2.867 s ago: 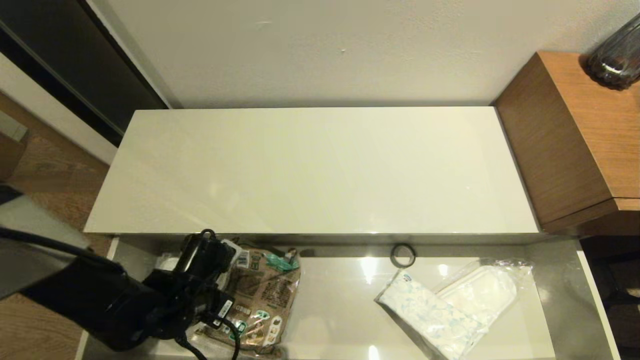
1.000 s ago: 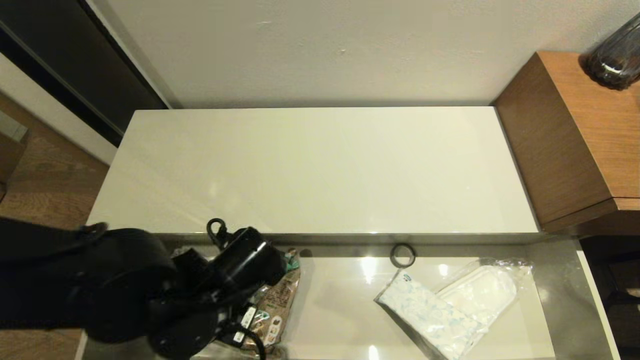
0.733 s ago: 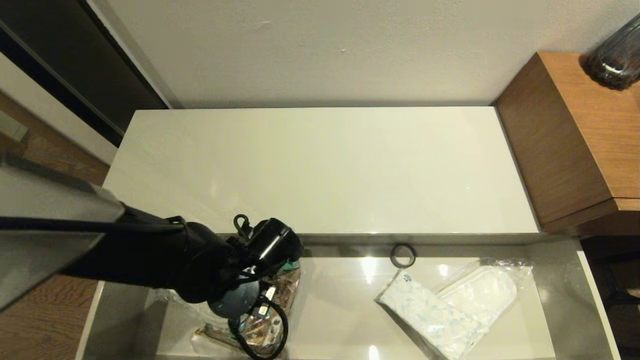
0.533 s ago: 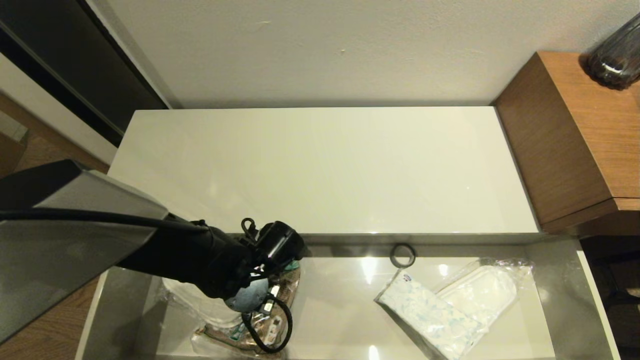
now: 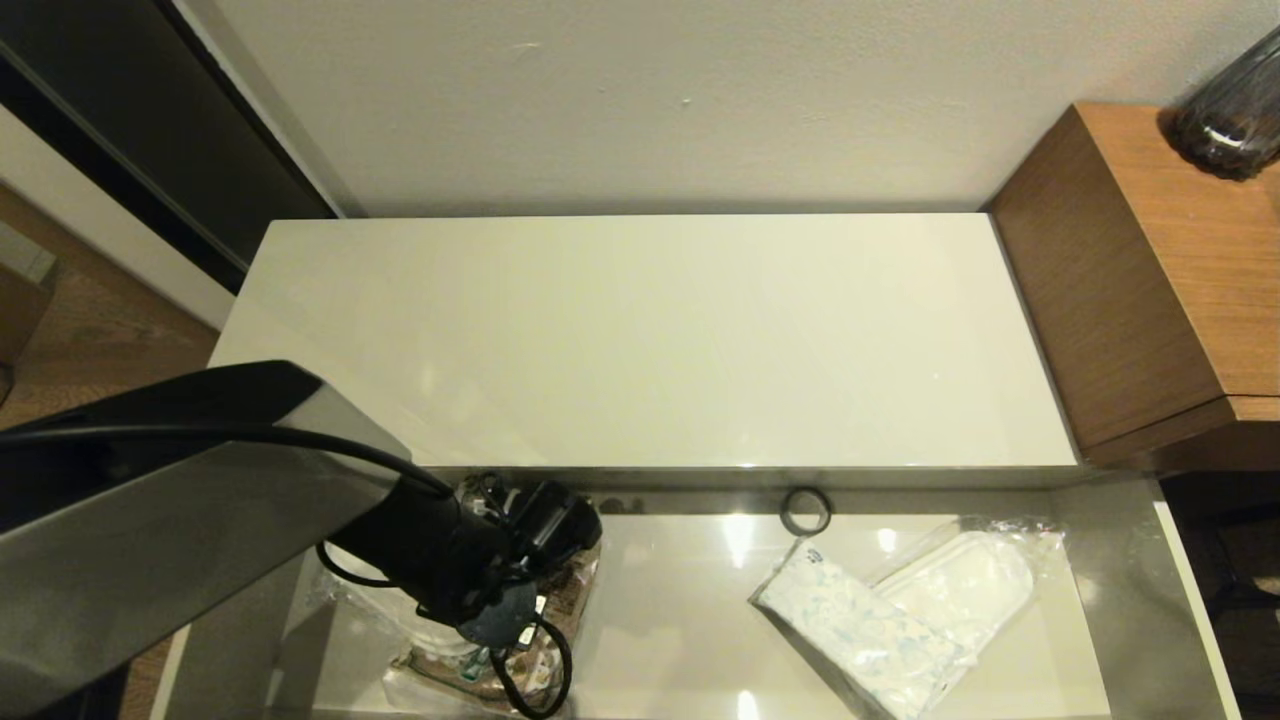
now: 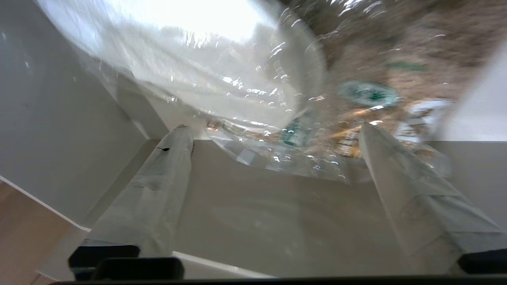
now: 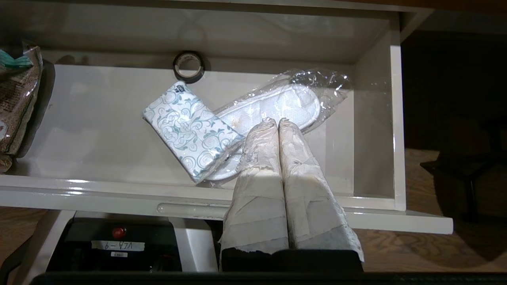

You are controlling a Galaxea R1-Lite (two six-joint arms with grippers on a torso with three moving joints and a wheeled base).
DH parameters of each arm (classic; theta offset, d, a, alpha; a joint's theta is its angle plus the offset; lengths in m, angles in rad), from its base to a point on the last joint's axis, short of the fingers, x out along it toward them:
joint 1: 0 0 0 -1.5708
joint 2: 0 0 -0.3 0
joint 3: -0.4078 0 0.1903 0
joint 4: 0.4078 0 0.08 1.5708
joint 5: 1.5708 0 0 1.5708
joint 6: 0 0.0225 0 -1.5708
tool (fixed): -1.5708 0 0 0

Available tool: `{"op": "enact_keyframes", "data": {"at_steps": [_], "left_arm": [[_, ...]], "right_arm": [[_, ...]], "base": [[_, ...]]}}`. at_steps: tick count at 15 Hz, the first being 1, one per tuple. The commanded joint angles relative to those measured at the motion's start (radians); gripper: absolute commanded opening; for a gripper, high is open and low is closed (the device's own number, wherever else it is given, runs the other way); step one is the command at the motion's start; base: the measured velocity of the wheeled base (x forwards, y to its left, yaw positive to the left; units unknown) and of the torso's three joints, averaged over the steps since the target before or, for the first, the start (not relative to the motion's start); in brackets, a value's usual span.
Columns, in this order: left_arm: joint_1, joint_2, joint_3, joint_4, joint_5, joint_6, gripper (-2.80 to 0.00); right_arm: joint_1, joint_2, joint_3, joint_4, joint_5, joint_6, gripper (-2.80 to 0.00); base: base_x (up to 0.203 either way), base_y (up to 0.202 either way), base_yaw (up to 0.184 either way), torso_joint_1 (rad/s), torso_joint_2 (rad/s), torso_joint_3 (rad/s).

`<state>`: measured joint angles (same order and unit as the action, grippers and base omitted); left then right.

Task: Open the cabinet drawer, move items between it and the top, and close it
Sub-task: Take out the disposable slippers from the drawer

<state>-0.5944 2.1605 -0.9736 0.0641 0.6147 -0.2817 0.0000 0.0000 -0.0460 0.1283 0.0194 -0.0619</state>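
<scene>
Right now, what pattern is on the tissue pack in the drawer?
The tissue pack is white with blue-green swirls. The right wrist view shows it best.

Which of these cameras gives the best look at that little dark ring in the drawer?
The right wrist view: the dark ring shows whole against the back wall of the drawer, its pale inner face visible, just behind the tissue pack. The head view shows it too, but smaller and plainer. The left wrist view does not show it.
</scene>
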Motion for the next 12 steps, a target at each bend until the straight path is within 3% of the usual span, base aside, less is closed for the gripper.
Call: {"op": "enact_keyframes", "data": {"at_steps": [1, 8, 12], "left_arm": [[0.013, 0.036, 0.028, -0.043, 0.015, -0.003, 0.00], [0.016, 0.176, -0.040, -0.118, 0.085, -0.025, 0.00], [0.038, 0.183, -0.097, -0.114, 0.087, -0.006, 0.00]], "right_arm": [[0.000, 0.002, 0.000, 0.001, 0.000, -0.001, -2.80], [0.000, 0.002, 0.000, 0.001, 0.000, -0.001, -2.80], [0.000, 0.002, 0.000, 0.001, 0.000, -0.001, -2.80]], "base": [[0.000, 0.000, 0.000, 0.000, 0.00, 0.000], [0.000, 0.000, 0.000, 0.000, 0.00, 0.000], [0.000, 0.000, 0.000, 0.000, 0.00, 0.000]]}}
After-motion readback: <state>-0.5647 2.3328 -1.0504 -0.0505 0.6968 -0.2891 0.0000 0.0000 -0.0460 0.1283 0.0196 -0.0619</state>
